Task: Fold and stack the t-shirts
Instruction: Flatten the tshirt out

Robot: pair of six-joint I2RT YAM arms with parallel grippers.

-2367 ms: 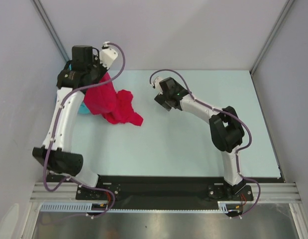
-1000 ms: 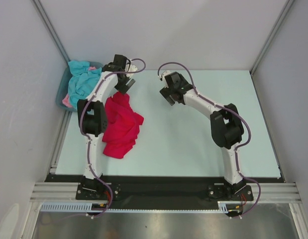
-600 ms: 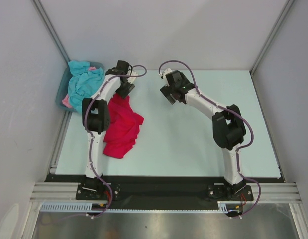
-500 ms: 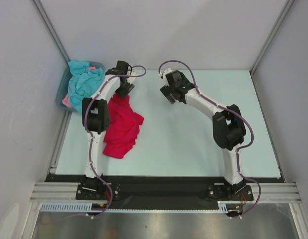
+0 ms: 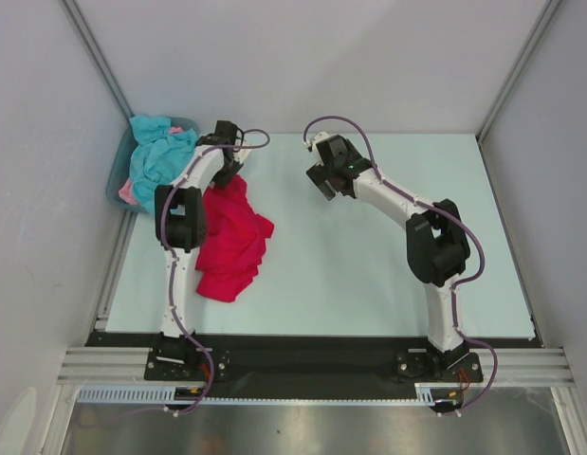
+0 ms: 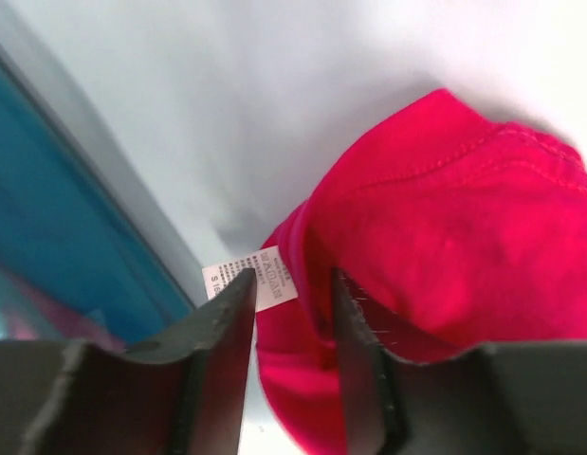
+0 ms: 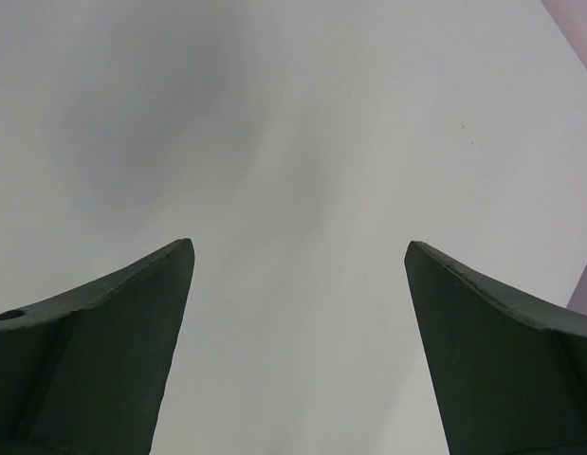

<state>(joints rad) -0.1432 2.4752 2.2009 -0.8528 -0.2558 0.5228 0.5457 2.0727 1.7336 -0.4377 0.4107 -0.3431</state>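
A crimson red t-shirt point(image 5: 234, 237) lies crumpled on the table at the left. My left gripper point(image 5: 228, 171) is at its far end, by the collar. In the left wrist view the jaws point(image 6: 291, 284) stand narrow but apart. A fold of the red t-shirt point(image 6: 445, 209) and its white label point(image 6: 273, 277) sit between the fingers. A turquoise t-shirt point(image 5: 160, 152) and a bit of pink cloth point(image 5: 129, 192) fill the tub. My right gripper point(image 5: 321, 188) hovers wide open over bare table, right of the red shirt, with nothing between its fingers point(image 7: 298, 251).
The grey-blue tub point(image 5: 115, 186) stands at the far left corner, just left of my left gripper; its wall point(image 6: 113, 190) runs close beside the fingers. Grey walls enclose the table at the back and on both sides.
My left gripper has dropped onto the far end of the red t-shirt and its jaws are now closing around the collar. The right arm has barely moved.
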